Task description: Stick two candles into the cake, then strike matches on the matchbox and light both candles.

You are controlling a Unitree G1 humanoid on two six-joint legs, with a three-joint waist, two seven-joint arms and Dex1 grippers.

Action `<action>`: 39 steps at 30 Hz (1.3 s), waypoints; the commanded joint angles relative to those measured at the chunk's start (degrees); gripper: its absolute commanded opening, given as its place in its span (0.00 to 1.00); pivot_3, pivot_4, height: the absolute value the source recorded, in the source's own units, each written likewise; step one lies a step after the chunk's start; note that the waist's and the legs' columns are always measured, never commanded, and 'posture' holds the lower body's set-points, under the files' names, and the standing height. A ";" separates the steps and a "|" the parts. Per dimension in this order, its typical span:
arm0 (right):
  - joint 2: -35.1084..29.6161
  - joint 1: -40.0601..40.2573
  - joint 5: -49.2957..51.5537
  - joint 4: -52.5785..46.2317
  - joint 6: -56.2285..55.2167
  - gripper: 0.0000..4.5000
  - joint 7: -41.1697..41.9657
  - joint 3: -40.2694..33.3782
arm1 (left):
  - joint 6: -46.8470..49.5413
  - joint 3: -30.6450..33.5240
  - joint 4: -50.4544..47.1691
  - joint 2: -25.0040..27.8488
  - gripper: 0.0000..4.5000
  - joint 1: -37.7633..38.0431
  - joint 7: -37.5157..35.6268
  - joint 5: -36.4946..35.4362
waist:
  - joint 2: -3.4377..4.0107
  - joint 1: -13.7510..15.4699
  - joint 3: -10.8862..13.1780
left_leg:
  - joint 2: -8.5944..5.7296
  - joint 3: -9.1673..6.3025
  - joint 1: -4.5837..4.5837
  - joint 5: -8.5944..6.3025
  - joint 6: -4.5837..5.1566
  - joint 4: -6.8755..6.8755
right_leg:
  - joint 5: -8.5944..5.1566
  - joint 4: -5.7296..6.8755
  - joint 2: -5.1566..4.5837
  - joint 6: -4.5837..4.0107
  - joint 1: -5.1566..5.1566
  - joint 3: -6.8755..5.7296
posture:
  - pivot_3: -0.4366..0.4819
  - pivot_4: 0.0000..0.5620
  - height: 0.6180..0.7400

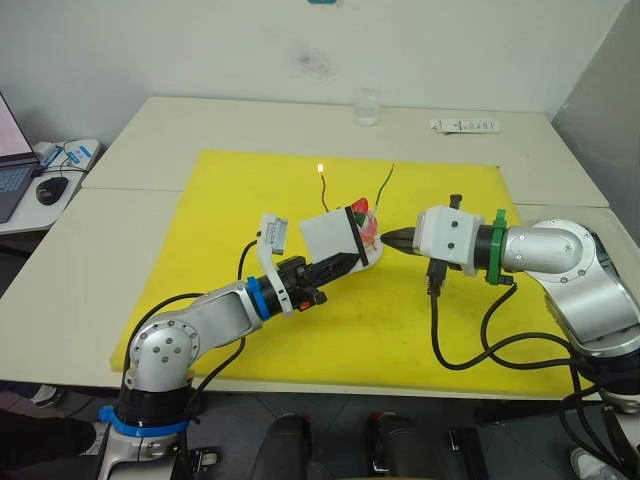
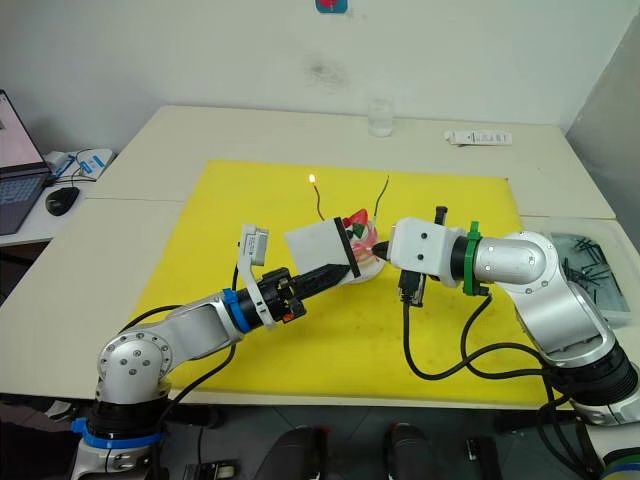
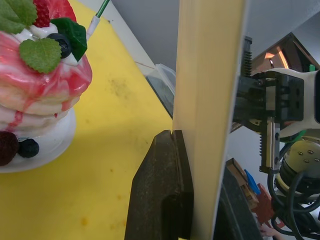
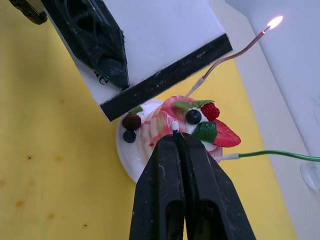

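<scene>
Yellow mat (image 1: 250,330) carries the cake (image 1: 368,228) mid-table, with both candles planted: the left one (image 1: 325,190) burns, the right one (image 1: 386,183) is unlit. Your left gripper (image 1: 345,262) is clamped on the matchbox (image 1: 333,237), held upright just left of the cake. Your right gripper (image 4: 176,136) has its fingers pressed together just right of the cake; whether a match sits between them, I cannot tell. Watch that the matchbox doesn't drift toward the flame or nudge the cake, and that a hard strike doesn't topple a candle.
</scene>
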 commanded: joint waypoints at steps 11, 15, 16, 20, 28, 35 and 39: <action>0.02 -1.86 -1.63 -2.17 -2.14 0.01 1.08 -0.23 | -0.19 -0.27 -0.43 -2.01 0.00 -2.15 -0.48 1.38 | 0.00 0.00 0.00 | 0.01 -0.01 0.00 0.00 0.00 0.00 | 0.00 0.01 0.00 0.00 0.00 -0.01 | 0.48 0.27 1.00; 0.22 -1.93 -1.70 -1.98 -2.61 0.01 1.22 -0.31 | -0.17 -0.11 -0.34 -2.15 0.00 -2.26 -0.47 1.53 | 0.00 0.00 0.00 | 0.01 -0.01 0.00 0.00 0.00 0.00 | 0.00 0.01 0.00 0.00 0.00 -0.01 | 0.48 0.27 1.00; 0.24 -1.95 -1.74 -1.93 -2.74 0.01 1.22 -0.34 | -0.15 -0.07 -0.33 -2.15 0.00 -2.25 -0.44 1.53 | 0.00 0.00 0.00 | 0.00 -0.01 0.01 0.00 0.00 0.00 | 0.00 0.01 0.00 0.00 0.00 0.00 | 0.48 0.27 1.00; 0.26 -2.27 -1.77 -1.64 -3.03 0.01 1.23 -0.61 | -0.08 0.08 -0.30 -2.07 0.00 -2.13 -0.36 1.53 | 0.00 0.00 0.00 | 0.00 -0.01 0.01 0.00 0.00 0.00 | 0.00 0.01 0.00 0.00 0.00 0.00 | 0.48 0.27 1.00; 0.47 -2.49 -2.00 -1.26 -3.89 0.01 1.25 -0.67 | -0.13 0.16 0.25 -1.92 0.00 -2.40 -0.59 2.12 | 0.00 0.00 0.00 | 0.00 -0.01 0.00 0.00 0.00 0.00 | 0.00 0.01 0.00 0.00 0.00 0.00 | 0.48 0.27 1.00; 0.21 -2.48 -2.66 -0.61 -4.30 0.01 1.68 -0.11 | 0.08 -0.13 0.15 -1.93 0.00 -3.06 -1.53 2.10 | 0.00 0.00 0.00 | 0.00 -0.01 0.00 0.00 0.00 0.00 | 0.00 0.01 0.00 0.00 0.00 0.00 | 0.48 0.27 1.00; 0.17 -2.48 -3.43 0.12 -4.80 0.01 1.91 0.21 | 0.36 -0.01 -0.36 -1.63 0.00 -2.66 -2.20 1.61 | 0.00 0.00 0.00 | 0.00 0.00 0.01 0.00 0.00 0.00 | 0.00 0.02 0.00 0.00 0.00 -0.01 | 0.48 0.27 1.00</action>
